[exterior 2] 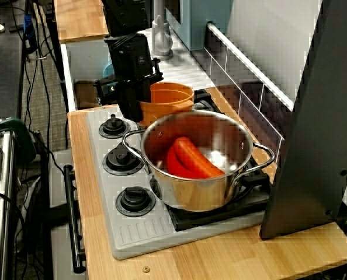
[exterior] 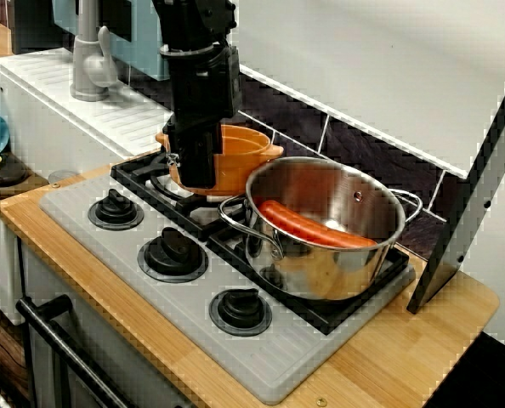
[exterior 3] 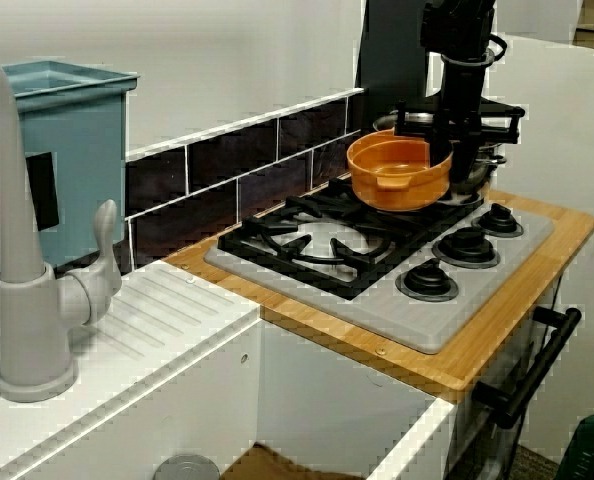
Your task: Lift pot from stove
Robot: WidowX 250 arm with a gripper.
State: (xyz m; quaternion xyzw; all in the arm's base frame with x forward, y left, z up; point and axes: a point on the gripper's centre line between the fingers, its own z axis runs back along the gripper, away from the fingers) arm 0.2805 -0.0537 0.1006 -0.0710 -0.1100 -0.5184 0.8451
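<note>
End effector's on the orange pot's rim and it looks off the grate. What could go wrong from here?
1. The end effector seems to pinch only one side of the orange pot wall, so the pot may tilt or slip out.
2. The steel pot with the red item sits right beside it; a swing that way could knock it.
3. If the pot drops, it could hit the stove grates and roll.
</note>
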